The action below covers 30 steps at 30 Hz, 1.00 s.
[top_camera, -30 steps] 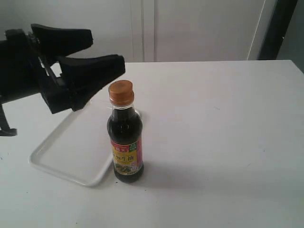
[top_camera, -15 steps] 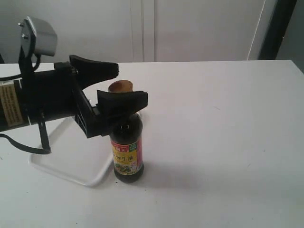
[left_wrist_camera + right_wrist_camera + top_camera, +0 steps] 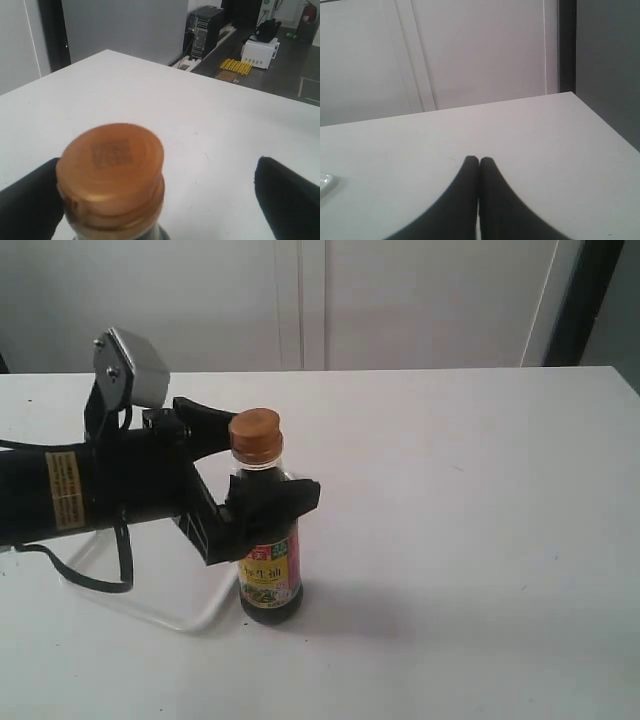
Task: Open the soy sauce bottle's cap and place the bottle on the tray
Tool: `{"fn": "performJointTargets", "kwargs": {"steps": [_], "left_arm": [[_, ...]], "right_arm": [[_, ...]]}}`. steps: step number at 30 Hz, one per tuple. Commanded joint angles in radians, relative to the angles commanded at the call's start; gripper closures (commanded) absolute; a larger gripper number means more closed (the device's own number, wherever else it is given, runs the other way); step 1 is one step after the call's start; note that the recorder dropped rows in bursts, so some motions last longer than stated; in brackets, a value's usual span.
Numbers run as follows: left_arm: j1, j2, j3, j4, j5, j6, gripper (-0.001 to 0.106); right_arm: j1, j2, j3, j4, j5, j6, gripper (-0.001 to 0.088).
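The soy sauce bottle (image 3: 268,558) stands upright on the white table, just off the near corner of the tray (image 3: 172,619), with dark liquid and a yellow, red and pink label. Its orange-brown cap (image 3: 255,435) is closed. My left gripper (image 3: 272,462) is open and straddles the bottle's shoulder below the cap, one finger behind, one in front. In the left wrist view the cap (image 3: 111,169) sits close to one black finger (image 3: 27,202), with a wide gap to the other. My right gripper (image 3: 479,161) is shut on nothing, well above bare table, outside the exterior view.
The left arm and its cable (image 3: 95,582) cover most of the tray. White wall panels (image 3: 300,300) rise behind the table's far edge. A small white corner (image 3: 323,183), possibly the tray, shows at the edge of the right wrist view.
My left arm has pushed right and dropped lower. Its open fingers, level with the cap half a second ago, now sit either side of the bottle's shoulder. The bottle has not moved.
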<state>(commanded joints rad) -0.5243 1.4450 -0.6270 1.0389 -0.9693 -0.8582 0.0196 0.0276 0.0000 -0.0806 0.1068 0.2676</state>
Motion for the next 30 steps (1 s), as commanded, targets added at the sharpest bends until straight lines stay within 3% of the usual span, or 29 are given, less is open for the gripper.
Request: {"fn": "performJointTargets", "kwargs": {"steps": [8, 22, 25, 30], "left_arm": [[0.000, 0.096, 0.068, -0.089, -0.053, 0.120, 0.000], [0.000, 0.219, 0.067, -0.197, -0.131, 0.258, 0.002], [0.000, 0.238, 0.067, -0.195, -0.164, 0.280, 0.013], [0.000, 0.261, 0.067, -0.201, -0.166, 0.310, 0.048]], "right_arm": [[0.000, 0.000, 0.000, 0.000, 0.002, 0.000, 0.0868], [0.000, 0.000, 0.000, 0.000, -0.002, 0.000, 0.0868], [0.000, 0.000, 0.000, 0.000, -0.002, 0.000, 0.0868], [0.000, 0.000, 0.000, 0.000, -0.004, 0.000, 0.0868]]}}
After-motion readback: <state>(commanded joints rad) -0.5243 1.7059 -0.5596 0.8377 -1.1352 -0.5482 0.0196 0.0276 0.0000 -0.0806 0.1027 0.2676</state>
